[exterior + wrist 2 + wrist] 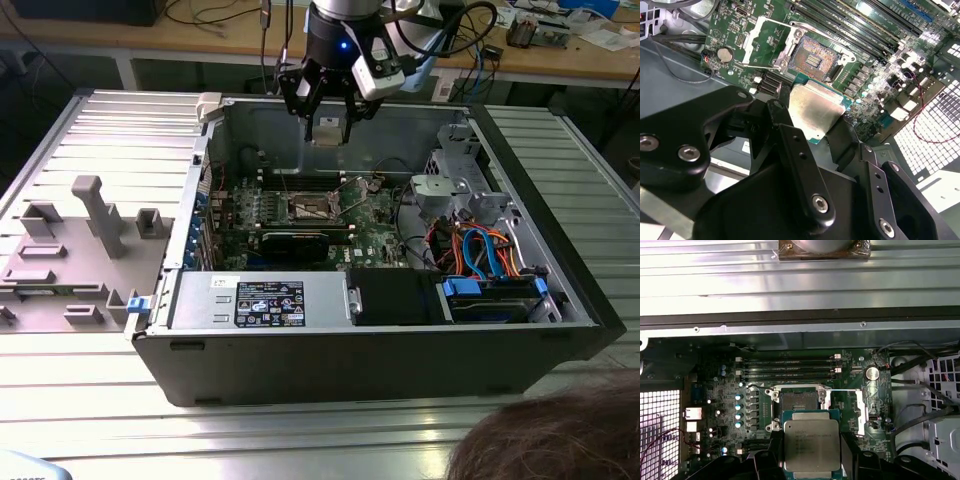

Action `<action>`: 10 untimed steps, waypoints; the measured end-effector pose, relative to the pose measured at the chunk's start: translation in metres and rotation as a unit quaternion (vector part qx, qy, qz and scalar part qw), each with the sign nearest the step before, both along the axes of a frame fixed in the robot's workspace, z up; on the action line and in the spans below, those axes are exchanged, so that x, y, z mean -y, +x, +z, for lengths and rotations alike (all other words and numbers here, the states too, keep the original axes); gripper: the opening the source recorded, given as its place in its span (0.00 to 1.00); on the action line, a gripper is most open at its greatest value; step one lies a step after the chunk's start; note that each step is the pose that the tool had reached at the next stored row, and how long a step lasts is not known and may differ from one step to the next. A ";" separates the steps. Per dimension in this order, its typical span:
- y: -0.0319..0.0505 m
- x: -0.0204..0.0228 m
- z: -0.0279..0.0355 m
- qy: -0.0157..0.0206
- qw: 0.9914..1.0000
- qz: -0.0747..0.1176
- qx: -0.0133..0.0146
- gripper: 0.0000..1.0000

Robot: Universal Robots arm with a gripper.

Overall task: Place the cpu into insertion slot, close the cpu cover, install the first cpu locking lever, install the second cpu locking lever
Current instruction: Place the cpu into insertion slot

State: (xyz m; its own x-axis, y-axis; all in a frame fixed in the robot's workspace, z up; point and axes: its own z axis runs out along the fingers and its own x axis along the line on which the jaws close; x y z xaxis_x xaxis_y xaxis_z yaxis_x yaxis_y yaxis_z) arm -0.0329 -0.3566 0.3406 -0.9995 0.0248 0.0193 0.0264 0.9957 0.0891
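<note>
Pincer [328, 126] of mine grips the cpu [811, 444].
Exterior view: we hang at twelve o'clock from the uncovered insertion slot [312, 207].

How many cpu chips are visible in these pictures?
1. The cpu is held by the gripper above the case; the insertion slot is empty. Parts of the case are hidden.

The slatted metal table [300, 435] bears a computer case [350, 365] and, apparently, grey fixtures [97, 212].

Silvery-grey cpu [811, 442] edged green, black end effector [812, 456], green circuit board [715, 390], dark insertion slot [799, 400].
</note>
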 end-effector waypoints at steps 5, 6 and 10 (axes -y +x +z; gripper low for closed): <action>0.0000 0.0000 -0.0014 0.000 1.000 0.000 0.000 0.55; 0.0000 0.0000 -0.0017 0.000 1.000 0.000 0.000 0.55; -0.0001 0.0000 -0.0034 0.000 1.000 0.000 0.000 0.55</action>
